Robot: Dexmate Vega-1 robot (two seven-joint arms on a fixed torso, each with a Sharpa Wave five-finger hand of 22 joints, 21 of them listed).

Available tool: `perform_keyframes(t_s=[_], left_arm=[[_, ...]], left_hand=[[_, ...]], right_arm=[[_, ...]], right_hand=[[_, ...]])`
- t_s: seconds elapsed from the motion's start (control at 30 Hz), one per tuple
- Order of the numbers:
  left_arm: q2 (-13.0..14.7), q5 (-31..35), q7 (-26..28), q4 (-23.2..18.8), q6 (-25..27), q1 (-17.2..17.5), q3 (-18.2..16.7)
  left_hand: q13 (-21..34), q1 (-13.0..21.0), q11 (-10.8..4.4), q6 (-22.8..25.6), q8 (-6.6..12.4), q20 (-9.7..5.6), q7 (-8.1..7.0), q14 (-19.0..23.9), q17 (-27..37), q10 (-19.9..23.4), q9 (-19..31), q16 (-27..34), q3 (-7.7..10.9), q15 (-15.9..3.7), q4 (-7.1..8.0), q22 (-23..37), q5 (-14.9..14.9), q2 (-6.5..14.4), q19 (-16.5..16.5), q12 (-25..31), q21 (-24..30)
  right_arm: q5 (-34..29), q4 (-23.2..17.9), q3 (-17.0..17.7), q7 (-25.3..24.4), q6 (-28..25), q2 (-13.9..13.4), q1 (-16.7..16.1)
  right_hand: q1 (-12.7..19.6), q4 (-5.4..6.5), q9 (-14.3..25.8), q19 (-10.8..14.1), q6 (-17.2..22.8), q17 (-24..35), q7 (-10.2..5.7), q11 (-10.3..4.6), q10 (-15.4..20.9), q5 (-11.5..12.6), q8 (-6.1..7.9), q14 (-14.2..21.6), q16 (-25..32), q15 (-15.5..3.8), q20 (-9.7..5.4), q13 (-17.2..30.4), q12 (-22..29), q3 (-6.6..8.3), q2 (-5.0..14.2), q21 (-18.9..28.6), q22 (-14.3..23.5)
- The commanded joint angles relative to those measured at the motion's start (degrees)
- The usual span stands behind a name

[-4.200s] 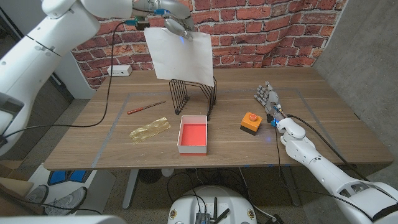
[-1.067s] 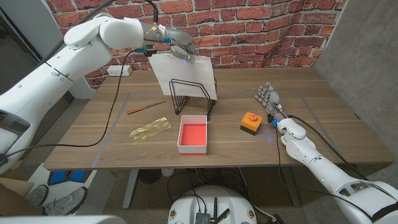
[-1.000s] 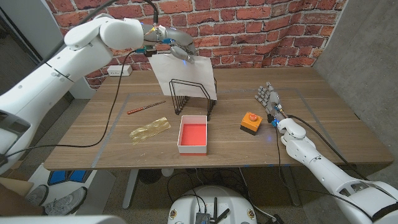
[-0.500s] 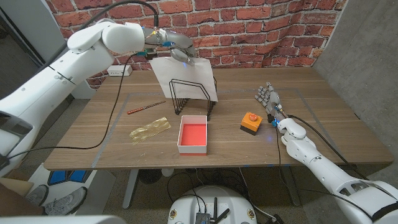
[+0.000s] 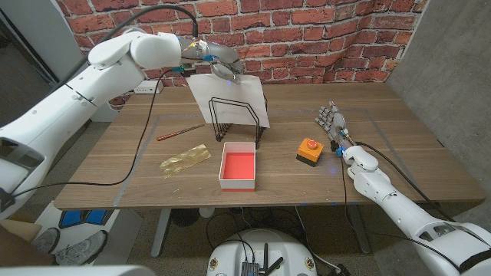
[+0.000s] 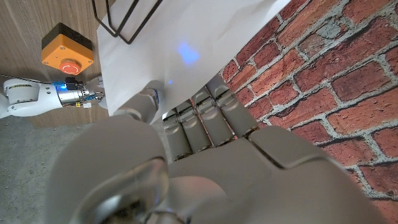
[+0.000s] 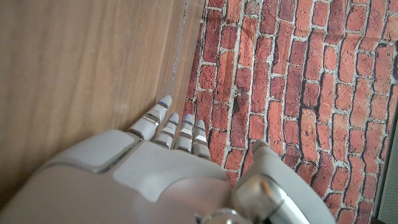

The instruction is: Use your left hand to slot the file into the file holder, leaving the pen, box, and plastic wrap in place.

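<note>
Desk: nothing else needs to move. File, upper centre, hangs partly down in the holder, top edge pinched by left hand. Risks: sheet buckles or tips the holder if pushed; early release leaves it leaning. Right hand idle, fingers loosely apart. Box, wrap, pen well apart.
</note>
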Motion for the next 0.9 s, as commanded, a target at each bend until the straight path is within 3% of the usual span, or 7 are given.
perform_keyframes(t_s=[0.03,0.63,0.9], left_arm=[[-0.3,1.3,-0.6,0.3,0.4,0.0,0.9],[-1.3,2.0,-0.9,1.6,-0.5,-0.3,1.9],[-1.6,2.0,-0.7,2.2,-0.6,-0.4,2.1]], left_hand=[[0.2,-0.5,0.04,0.5,0.44,-4.26,-0.03,-0.1,0.3,0.0,0.2,0.3,-0.15,-3.8,0.06,0.1,-0.2,0.1,-0.2,0.2,0.1],[0.1,-0.4,0.12,0.5,0.47,-4.36,-0.2,-0.1,0.3,0.1,0.2,0.3,-0.13,-3.84,0.0,0.1,-0.2,0.0,-0.1,0.2,0.1],[0.1,-0.5,0.06,0.4,0.45,-4.29,-0.09,-0.1,0.3,0.0,0.2,0.3,-0.12,-3.83,0.0,0.1,-0.2,0.0,-0.1,0.1,0.1]], right_arm=[[0.2,0.8,0.1,0.2,-0.1,0.3,0.3],[0.5,2.8,0.2,1.3,1.1,0.9,0.6],[0.8,0.4,0.4,0.6,-0.1,0.0,-0.3]], right_hand=[[0.4,-0.22,0.1,0.3,0.4,0.2,-0.03,0.41,0.2,-0.3,-0.02,0.6,0.3,0.2,0.11,0.0,0.2,0.28,2.74,0.4,0.2],[0.4,-0.34,0.1,0.3,0.6,0.3,0.01,0.48,0.5,-0.4,0.01,0.7,0.5,0.22,0.17,0.0,0.3,0.25,2.79,0.3,0.2],[0.4,-0.41,0.1,0.4,0.6,0.3,-0.01,0.52,0.5,-0.4,0.03,0.6,0.5,0.3,0.19,0.0,0.3,0.25,2.82,0.3,0.2]])
